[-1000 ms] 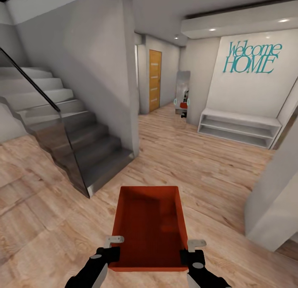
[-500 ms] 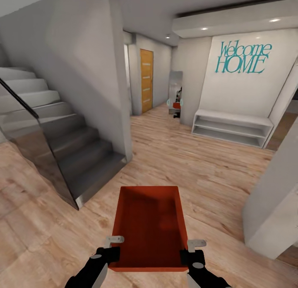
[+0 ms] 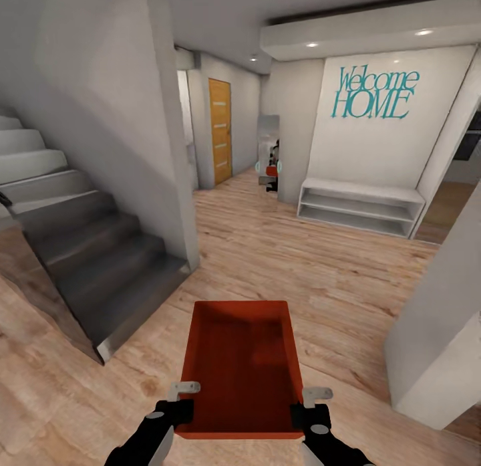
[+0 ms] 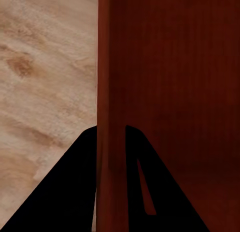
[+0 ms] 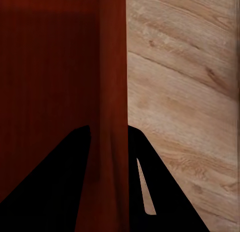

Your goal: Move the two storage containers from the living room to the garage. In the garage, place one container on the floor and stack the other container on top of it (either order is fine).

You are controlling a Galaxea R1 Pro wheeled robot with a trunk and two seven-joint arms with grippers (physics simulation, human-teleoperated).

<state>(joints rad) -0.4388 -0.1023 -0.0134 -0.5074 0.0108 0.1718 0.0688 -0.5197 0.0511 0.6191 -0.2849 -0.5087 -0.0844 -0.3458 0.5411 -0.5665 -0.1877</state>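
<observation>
I hold one bin (image 3: 239, 366) out in front of me, level, above the wood-plank floor (image 3: 321, 279). My left fingers (image 3: 182, 400) are clamped on its left wall near the corner closest to me, and my right fingers (image 3: 314, 404) are clamped on its right wall at the matching corner. In the left wrist view the thin orange-red wall (image 4: 111, 117) runs straight between the two dark fingers (image 4: 65, 192), one inside the bin and one outside, with the plank floor beyond it. The right wrist view shows the same: the wall (image 5: 112, 92) pinched between my fingers (image 5: 160, 197), the bin's inside on one side and the floor on the other. The bin is open-topped and holds nothing (its inner floor is in shadow toward the far end).

To my left, dark grey stairs (image 3: 87, 252) climb beside a white wall. Ahead, a hall leads to an orange-wood door (image 3: 220, 130). Beside the hall, a tall mirror (image 3: 268, 152) leans against a wall corner. Further right, a white wall bears teal letters reading "Welcome HOME" (image 3: 374, 93), and a low white shelf (image 3: 361, 207) stands beneath them. A white pillar (image 3: 444, 332) stands near me on the right.
</observation>
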